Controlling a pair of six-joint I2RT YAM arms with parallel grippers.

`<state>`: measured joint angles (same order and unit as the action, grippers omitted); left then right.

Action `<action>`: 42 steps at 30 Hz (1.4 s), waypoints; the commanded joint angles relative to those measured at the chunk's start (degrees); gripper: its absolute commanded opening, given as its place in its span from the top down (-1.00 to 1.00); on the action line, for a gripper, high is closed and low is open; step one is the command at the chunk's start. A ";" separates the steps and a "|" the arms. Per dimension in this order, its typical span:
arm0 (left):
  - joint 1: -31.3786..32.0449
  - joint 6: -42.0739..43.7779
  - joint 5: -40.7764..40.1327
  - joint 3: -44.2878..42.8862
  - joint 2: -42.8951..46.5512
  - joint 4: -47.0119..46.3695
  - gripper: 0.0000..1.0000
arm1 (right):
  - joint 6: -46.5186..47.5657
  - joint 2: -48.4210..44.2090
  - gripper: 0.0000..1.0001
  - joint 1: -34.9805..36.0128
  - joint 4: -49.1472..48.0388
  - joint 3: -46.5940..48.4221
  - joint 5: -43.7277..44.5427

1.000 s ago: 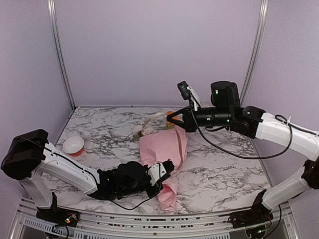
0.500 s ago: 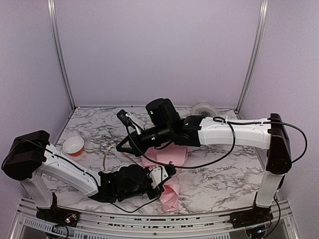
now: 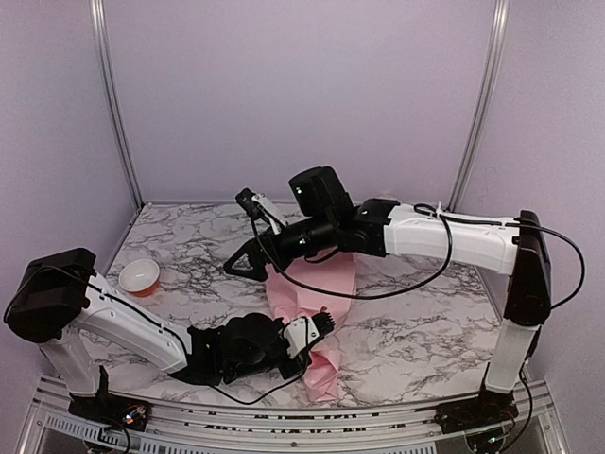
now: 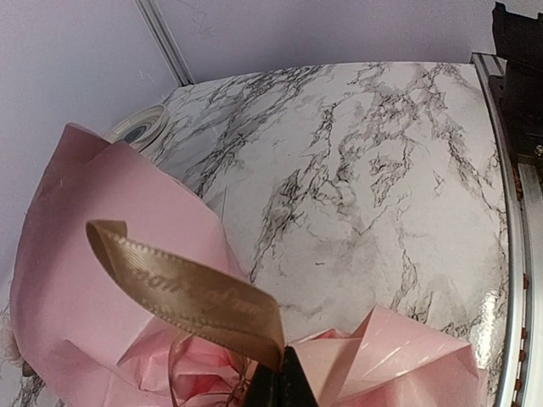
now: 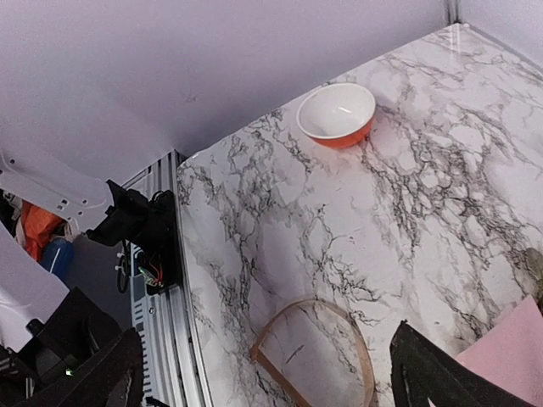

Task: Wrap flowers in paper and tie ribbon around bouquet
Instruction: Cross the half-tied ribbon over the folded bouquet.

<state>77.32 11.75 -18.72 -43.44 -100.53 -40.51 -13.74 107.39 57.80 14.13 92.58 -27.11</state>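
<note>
Since a second before, the right gripper [image 3: 238, 266] had swung from 1 o'clock across toward 10 o'clock, jaws wide. The left gripper [image 3: 320, 325] pinched the satiny tan ribbon [image 4: 188, 302], curled above the crinkled pink paper [image 3: 317, 288] at 6 o'clock.

White marble table [image 3: 425, 322] veined in grey, crumpled pink paper [image 3: 312, 293] lying mid-table and reaching the near edge, orange bowl [image 3: 139, 277] with white inside at left, tan ribbon [image 5: 261, 335] looped in the air from the left gripper, white roll [image 4: 140, 125] far right.
</note>
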 commanded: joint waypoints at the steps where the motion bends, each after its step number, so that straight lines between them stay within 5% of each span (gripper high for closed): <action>1: 0.29 -0.75 -1.08 -0.43 -0.13 -1.25 1.00 | 5.04 -8.59 -0.99 -6.68 2.28 -3.44 -1.75; 11: -1.84 -2.39 3.52 1.87 1.83 -3.59 1.00 | 15.69 -31.65 -0.99 -14.29 -5.70 -33.75 -17.62; 19: -2.00 -2.65 4.30 2.77 2.26 -3.81 1.00 | 13.52 -26.99 -0.92 -14.47 -6.96 -40.08 -19.47; 36: -2.00 -2.58 4.74 2.66 2.18 -3.79 1.00 | 5.56 -19.47 -0.39 -14.30 -17.41 -43.92 -26.60; 42: -2.00 -2.61 4.61 2.66 2.27 -3.79 1.00 | 2.77 -18.03 0.54 -14.13 -21.71 -43.81 -29.73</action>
<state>75.64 9.43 -14.85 -40.97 -99.92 -42.63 -8.60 88.64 43.29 -2.87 48.42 -53.84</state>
